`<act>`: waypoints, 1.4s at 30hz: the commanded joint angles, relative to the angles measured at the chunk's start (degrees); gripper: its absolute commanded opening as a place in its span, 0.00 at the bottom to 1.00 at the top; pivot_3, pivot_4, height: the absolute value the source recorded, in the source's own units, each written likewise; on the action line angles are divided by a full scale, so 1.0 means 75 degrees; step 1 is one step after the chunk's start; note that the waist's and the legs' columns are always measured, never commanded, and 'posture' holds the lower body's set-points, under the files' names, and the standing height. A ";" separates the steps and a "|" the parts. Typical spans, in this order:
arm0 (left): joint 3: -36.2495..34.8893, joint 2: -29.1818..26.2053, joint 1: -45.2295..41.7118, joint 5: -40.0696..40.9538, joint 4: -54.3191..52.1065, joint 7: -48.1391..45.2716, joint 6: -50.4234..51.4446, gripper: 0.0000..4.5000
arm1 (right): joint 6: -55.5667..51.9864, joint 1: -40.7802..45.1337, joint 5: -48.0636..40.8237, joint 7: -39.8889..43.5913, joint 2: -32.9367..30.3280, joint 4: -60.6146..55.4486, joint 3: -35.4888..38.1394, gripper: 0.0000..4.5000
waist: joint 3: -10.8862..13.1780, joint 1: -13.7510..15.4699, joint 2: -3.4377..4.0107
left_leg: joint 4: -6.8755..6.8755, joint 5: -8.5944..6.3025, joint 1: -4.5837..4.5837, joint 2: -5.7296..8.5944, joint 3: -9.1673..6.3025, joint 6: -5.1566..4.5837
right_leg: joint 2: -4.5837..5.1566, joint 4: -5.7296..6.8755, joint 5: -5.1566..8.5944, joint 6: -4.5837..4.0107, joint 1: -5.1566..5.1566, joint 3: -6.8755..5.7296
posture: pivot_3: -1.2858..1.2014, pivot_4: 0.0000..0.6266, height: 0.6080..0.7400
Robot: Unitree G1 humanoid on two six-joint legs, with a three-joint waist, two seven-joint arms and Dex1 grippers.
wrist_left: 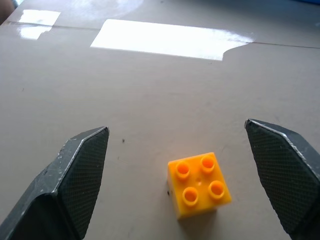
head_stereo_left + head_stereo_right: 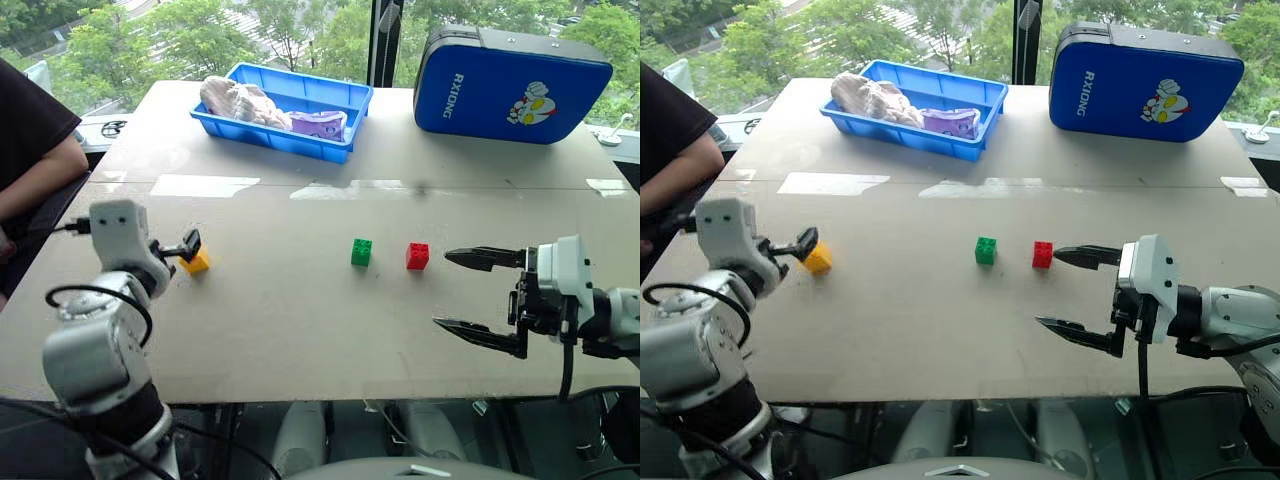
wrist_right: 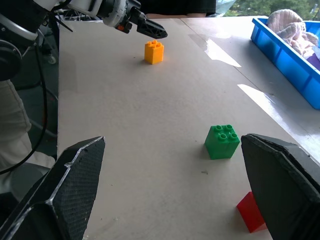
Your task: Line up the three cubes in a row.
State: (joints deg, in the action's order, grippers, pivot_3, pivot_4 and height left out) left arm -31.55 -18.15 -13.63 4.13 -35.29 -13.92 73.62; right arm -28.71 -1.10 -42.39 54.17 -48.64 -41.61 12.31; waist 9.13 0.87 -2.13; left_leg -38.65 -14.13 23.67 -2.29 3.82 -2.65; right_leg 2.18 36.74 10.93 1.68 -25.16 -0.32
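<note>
the left claw sits at the table's left side with its two black fingers spread wide. the yellow cube stands on the table between them, studs up, and neither finger touches it. in the head views the claw is just beside the cube, pointing at it from the left.

well to the right, near the middle of the table, stands the green cube. the red cube stands just beside it on the right, with a small gap between them. both rest flat, studs up. so there are three cubes, one of each colour. green and red sit close as a pair, and yellow is well apart on the left, roughly level with them.

the right claw hovers to the right of the red cube, pointing left toward it. its two fingers are spread wide, one above the other in the head view, and it grips nothing. the upper fingertip is near the red cube but apart from it.

at the far side of the table there is one blue tray. it holds a pale crumpled cloth on the left and a purple packet on the right. to the right of the tray lies one blue padded case with a cartoon print.

a person's arm in a dark sleeve shows at the left edge.
</note>
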 commanded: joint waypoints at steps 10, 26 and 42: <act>0.0793 0.0850 0.0368 -0.0269 0.0037 0.1190 -0.0960 0.99 | -0.0041 0.0484 -0.0232 0.0242 -0.0385 -0.0005 0.0150 1.00 | -0.0001 -0.0014 -0.0004 | 0.0020 -0.0001 -0.0104 -0.0001 0.0002 0.0002 | -0.0004 0.0000 0.0035 -0.0003 0.0087 0.0004 | 0.52 0.24 1.00; 0.1116 0.0524 0.0321 -0.0215 0.2051 0.1367 -0.3787 0.29 | -0.0175 0.0396 -0.0207 -0.0158 -0.0460 -0.0266 0.0251 1.00 | 0.0000 -0.0007 -0.0006 | 0.0032 -0.0002 -0.0103 -0.0001 0.0014 0.0002 | 0.0012 -0.0008 0.0025 -0.0022 0.0082 0.0006 | 0.52 0.24 1.00; 0.4999 -0.3513 -0.3230 0.1148 0.8152 -0.9789 -0.8671 0.29 | -0.0307 -0.1246 -0.0540 -0.1139 -0.0049 -0.1357 0.1408 1.00 | 0.0008 0.0003 0.0007 | 0.0048 -0.0003 -0.0084 0.0010 0.0024 0.0000 | 0.0052 -0.0036 0.0041 -0.0012 0.0067 -0.0022 | 0.52 0.24 1.00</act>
State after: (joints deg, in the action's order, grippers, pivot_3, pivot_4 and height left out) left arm 3.38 -44.08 -34.39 15.83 19.70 -82.33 15.20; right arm -31.11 -9.93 -44.79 46.48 -49.02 -48.72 20.40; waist 9.18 0.90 -2.08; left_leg -38.30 -14.15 23.13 -2.22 3.98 -2.65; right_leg 2.53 36.43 11.23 1.59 -24.72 -0.50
